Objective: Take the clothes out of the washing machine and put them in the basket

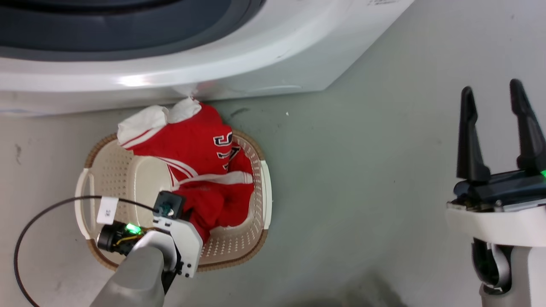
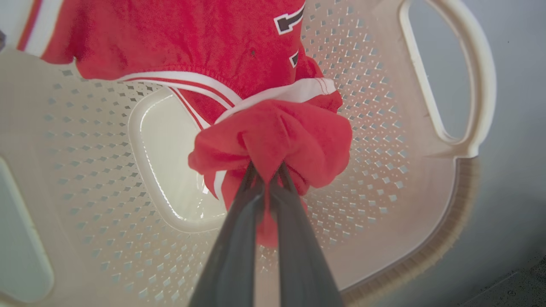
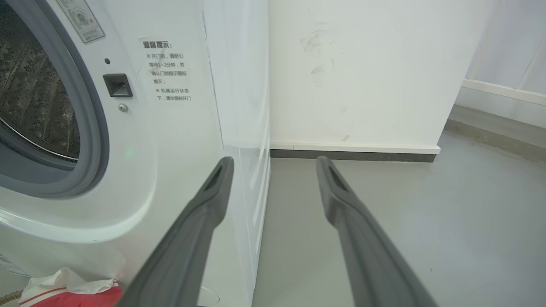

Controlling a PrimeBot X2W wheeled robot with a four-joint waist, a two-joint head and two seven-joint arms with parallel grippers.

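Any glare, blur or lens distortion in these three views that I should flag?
Head view: glare streak on the white front of the washing machine. Left wrist view: wide lens bows the basket rim; its glossy bottom reflects light. Right wrist view: even light; the fingers of the right gripper go soft near the bottom edge.

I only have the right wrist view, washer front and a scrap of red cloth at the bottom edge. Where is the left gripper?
Observer: The left gripper is down inside the basket, shut on a bunch of the red jersey.
Operator: Is the jersey fully in?
Observer: Not quite. Its white-trimmed end lies over the rim on the side toward the washing machine.
Operator: How close is my right gripper to that basket?
Observer: The right gripper hangs open over bare floor, well apart from the basket.
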